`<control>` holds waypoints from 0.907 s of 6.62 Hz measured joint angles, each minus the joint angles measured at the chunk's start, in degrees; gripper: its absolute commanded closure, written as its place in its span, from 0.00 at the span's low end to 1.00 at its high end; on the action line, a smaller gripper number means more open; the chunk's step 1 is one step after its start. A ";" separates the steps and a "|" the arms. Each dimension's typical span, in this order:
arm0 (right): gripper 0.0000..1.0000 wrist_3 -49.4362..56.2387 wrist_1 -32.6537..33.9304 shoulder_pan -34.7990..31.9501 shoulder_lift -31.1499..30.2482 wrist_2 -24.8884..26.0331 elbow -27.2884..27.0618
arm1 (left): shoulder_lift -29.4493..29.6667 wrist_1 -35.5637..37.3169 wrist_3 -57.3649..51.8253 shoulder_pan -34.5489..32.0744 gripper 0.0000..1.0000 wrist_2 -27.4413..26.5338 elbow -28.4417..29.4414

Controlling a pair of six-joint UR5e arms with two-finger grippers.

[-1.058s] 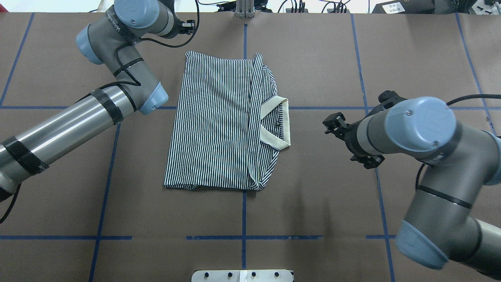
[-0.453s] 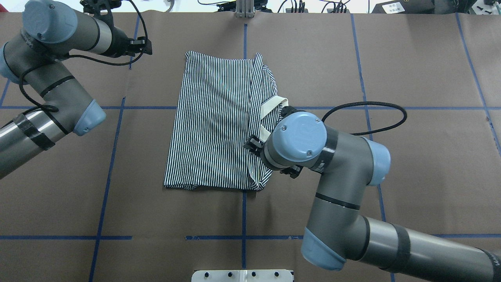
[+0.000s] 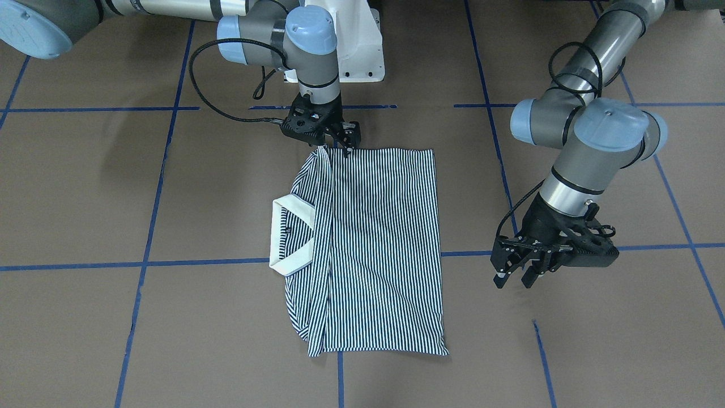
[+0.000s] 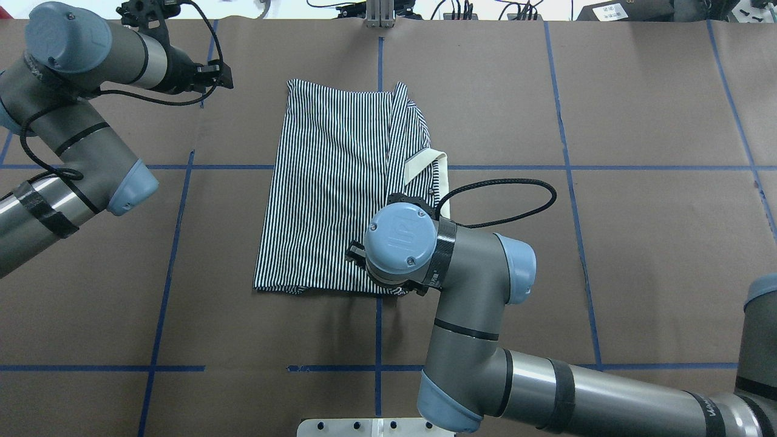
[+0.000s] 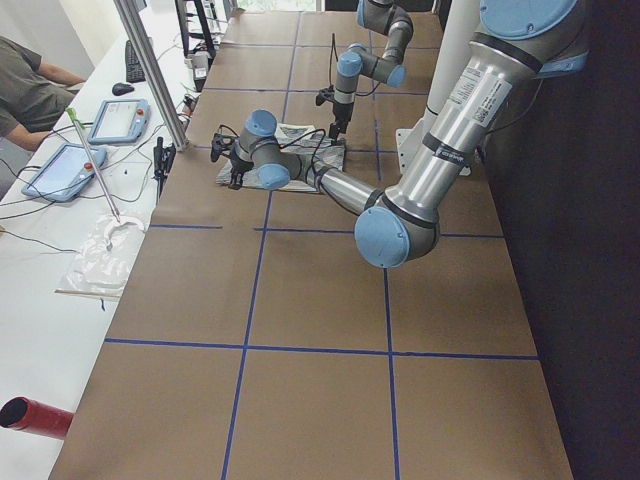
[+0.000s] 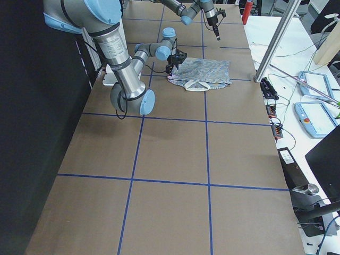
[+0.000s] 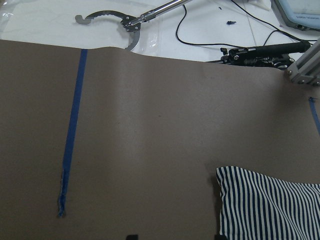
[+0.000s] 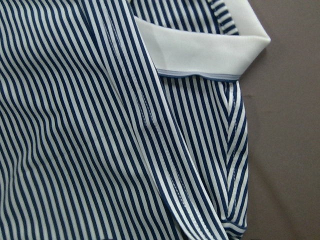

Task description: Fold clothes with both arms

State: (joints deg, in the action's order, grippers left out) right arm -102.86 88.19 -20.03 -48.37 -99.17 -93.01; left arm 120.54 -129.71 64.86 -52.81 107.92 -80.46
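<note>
bright even light | soft faint shadows | sharp focus

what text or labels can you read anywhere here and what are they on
No text reads clearly.
White label on a black box: too small.
White lettering on the right arm: blurred, cut off.
Embossed mark on its blue wrist cap: too faint.
The polo shirt: no print visible.

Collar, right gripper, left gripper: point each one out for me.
collar (image 3: 293, 206), front-facing view, on its upper cream band.
right gripper (image 3: 336, 146), front-facing view, midway between its fingertips.
left gripper (image 3: 512, 280), front-facing view, midway between its open fingertips.
</note>
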 measured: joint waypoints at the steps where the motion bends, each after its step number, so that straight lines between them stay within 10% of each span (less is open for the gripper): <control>1: 0.22 -3.45 -0.17 0.19 -0.05 0.15 0.44 | 0.02 -0.01 0.95 0.20 0.37 0.01 0.01; 5: 0.27 -15.40 -5.11 -0.08 -3.30 2.33 0.32 | 0.24 -0.01 1.60 0.46 0.37 0.01 0.00; 6: 0.56 -15.69 -5.36 -0.31 -3.50 2.48 0.32 | 0.28 -0.01 1.59 0.50 0.37 -0.02 0.06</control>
State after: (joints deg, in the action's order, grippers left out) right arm -118.55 82.83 -20.34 -51.87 -96.70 -92.68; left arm 120.82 -129.73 66.45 -52.31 107.91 -80.40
